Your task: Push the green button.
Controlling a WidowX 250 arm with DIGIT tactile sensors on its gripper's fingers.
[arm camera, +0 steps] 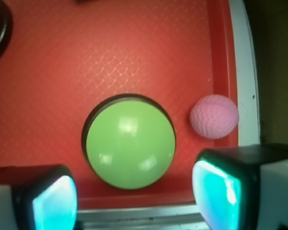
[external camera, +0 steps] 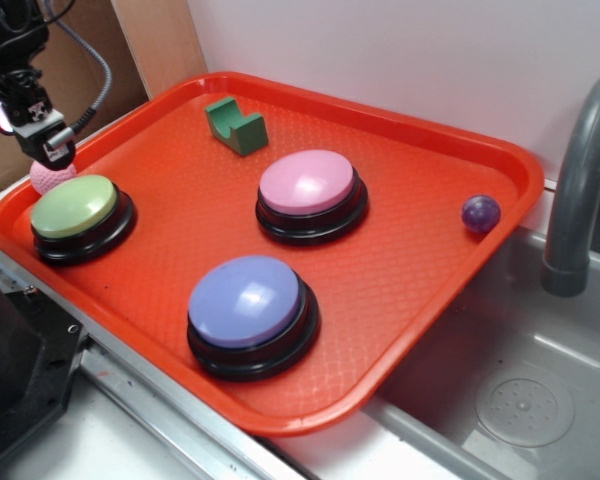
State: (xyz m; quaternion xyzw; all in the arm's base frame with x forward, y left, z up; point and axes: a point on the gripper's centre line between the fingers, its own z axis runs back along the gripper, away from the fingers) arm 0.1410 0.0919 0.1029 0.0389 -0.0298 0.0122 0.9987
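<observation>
Gripper [external camera: 52, 150]: hangs at the far left of the exterior view, above the tray's left corner, over the pink ball and just beyond the green button. Its black body and grey cable rise out of frame.
Fingers [arm camera: 48, 201]: released. In the wrist view the two pads stand wide apart with nothing between them; the second pad [arm camera: 221, 189] sits at the right. Both glow teal at their inner faces.
Pink ball [external camera: 50, 178]: dimpled, at the tray's left rim, just beside the green button and partly hidden by the gripper. In the wrist view it [arm camera: 214, 116] lies right of the button, apart from it, against the tray wall.
Green button [external camera: 75, 206]: pale yellow-green dome on a black base, at the left corner of the tray, upright. In the wrist view it [arm camera: 130, 143] sits between and just ahead of the two pads; no contact is visible.
Tray [external camera: 410, 270]: red, textured, holds every item listed here.
Green block [external camera: 236, 124]: small, dark green, notched on top, near the far edge.
Blue button [external camera: 246, 301]: blue-purple dome, near edge, centre.
Pink button [external camera: 307, 182]: pink dome, centre of tray, beyond the blue button.
Purple ball [external camera: 481, 213]: small, glossy, near the right rim.
Faucet [external camera: 580, 170]: grey, curved, at the far right.
Sink [external camera: 520, 400]: grey basin, right of the tray, under the faucet.
</observation>
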